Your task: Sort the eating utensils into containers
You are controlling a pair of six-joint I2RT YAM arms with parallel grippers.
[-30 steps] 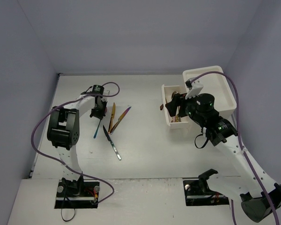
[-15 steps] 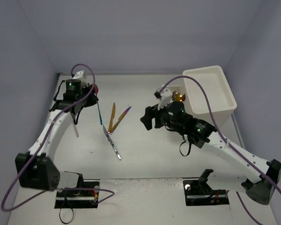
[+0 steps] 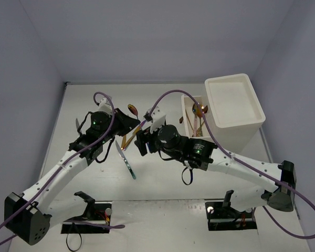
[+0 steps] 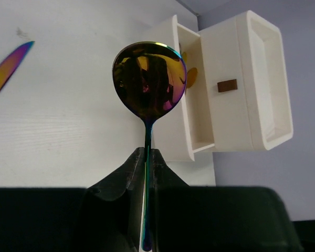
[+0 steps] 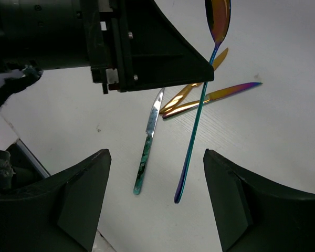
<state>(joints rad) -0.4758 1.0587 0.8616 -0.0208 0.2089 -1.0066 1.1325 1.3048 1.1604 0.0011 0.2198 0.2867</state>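
I am mid-delivery: my left gripper [image 4: 148, 153] is clamped on the thin handle of the iridescent spoon [image 4: 149, 80], jaws nearly together, with the bowl standing out past the fingertips. The spoon is off the desk [image 4: 68, 121] and points towards the open drawer [image 4: 170, 136] pulled out of the white drawer unit [image 4: 220, 58]. From above, that drawer already holds some gold utensils [image 3: 199, 110]; I cannot tell which kinds.

My right gripper [image 5: 156, 168] is spread wide and holds nothing. It hangs over what is left on the desk: a silver knife [image 5: 147, 140], a gold knife [image 5: 186, 93] and a gold knife [image 5: 236, 88] with a purple tip, all lying near one another.

So the step in hand, as I judge it, is passing this spoon to my right gripper. The next move calls for closing my right gripper on the spoon's handle, then opening the left jaws. My right arm sits between my left gripper and the drawer in the overhead view, so it can take the spoon from my left gripper. Whether this drawer is the right one for spoons I cannot tell.
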